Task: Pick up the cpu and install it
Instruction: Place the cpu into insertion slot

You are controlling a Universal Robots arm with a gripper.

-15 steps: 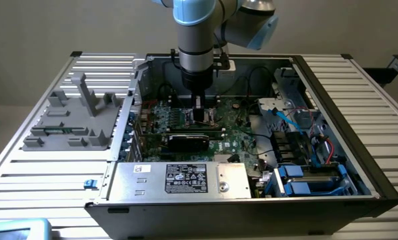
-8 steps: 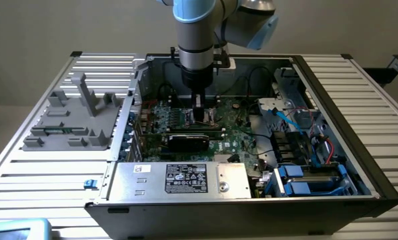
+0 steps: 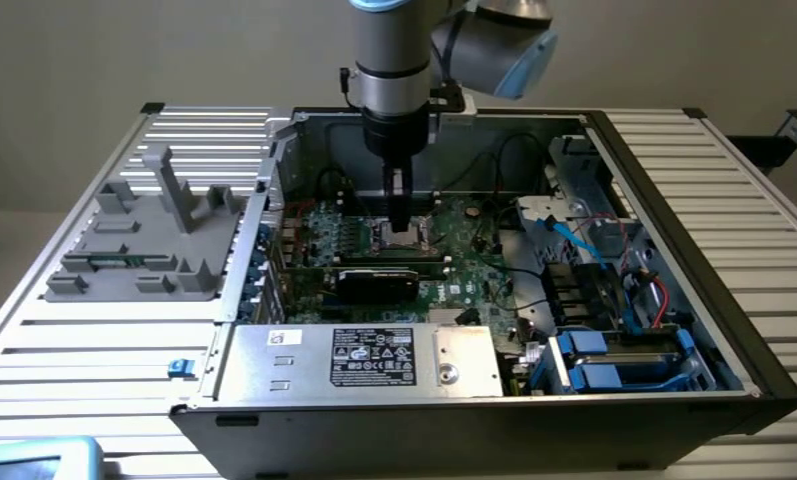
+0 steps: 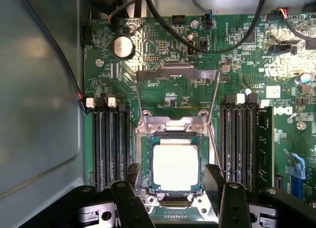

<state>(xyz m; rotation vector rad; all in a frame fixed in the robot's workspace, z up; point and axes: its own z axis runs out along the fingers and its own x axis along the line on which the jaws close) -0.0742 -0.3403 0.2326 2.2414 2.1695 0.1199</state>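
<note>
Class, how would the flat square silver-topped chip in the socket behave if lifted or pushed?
The flat square silver-topped chip looks rigid, so it is unlikely to flex. Its smooth metal top may be slippery. Thin and flat, it shouldn't roll.

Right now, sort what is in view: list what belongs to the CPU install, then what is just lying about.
Job in hand:
- black two-fingered tool, open
- small square silver-topped cpu, lying flat below the tool
- hinged metal socket frame, swung open

Lying about:
- black graphics card
- round silver coin battery
- grey plastic fixture outside the case
- silver power supply box
</note>
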